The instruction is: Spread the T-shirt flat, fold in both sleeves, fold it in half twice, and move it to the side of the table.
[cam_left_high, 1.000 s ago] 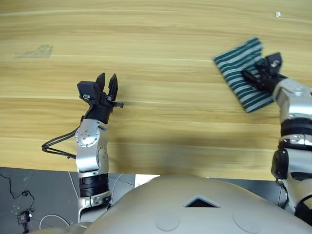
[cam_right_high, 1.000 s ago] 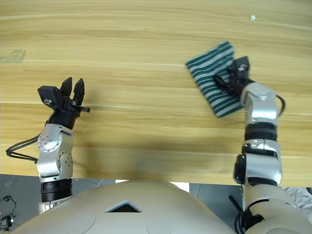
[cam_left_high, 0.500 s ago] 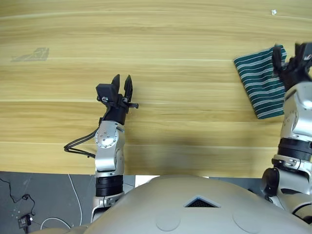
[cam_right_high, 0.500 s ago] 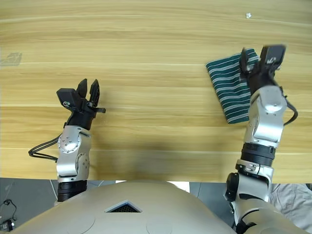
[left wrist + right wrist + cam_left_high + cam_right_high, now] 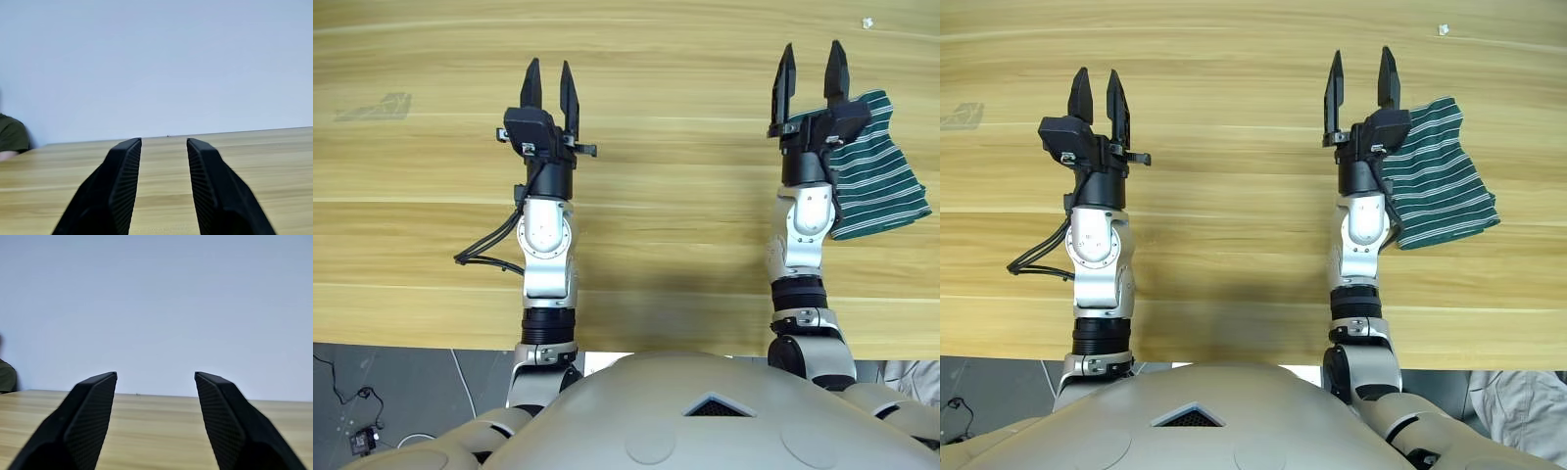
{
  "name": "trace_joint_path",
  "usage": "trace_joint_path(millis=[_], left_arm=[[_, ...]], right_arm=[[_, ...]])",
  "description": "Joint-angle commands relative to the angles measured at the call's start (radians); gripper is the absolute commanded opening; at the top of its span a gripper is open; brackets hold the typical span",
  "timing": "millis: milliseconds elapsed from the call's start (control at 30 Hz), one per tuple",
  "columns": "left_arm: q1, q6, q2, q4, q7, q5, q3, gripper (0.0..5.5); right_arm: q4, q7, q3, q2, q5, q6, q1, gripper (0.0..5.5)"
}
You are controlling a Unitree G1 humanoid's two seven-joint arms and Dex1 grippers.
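A: Where is the T-shirt (image 5: pixel 886 186)?

B: Folded into a small green-and-white striped packet, lying flat on the right side of the wooden worktop (image 5: pixel 666 59), near its right edge.

A: And the right end effector (image 5: pixel 811 61)?

B: Just left of the packet, fingers pointing away from the robot, spread fairly wide, holding nothing. Its body overlaps the packet's far-left corner.

A: The left end effector (image 5: pixel 548 76)?

B: Well apart on the left, pointing the same way, a narrower gap, also holding nothing.

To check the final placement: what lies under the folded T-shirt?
The T-shirt lies flat on the wooden table. The right pincer hides its left edge, so nothing can be told there.
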Motion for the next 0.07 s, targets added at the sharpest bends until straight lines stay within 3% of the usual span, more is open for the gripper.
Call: trace_joint_path(millis=[33,67], left_arm=[[0.046,-0.056,0.016,0.016,0.000,-0.006,0.015,1.71],[0.053,-0.057,0.015,0.014,-0.003,-0.018,0.019,1.71]], right_arm=[[0.068,0.032,-0.002,0.016,0.051,0.020,-0.036,2.95],[0.079,0.035,-0.002,0.015,0.053,0.019,-0.040,2.95]])
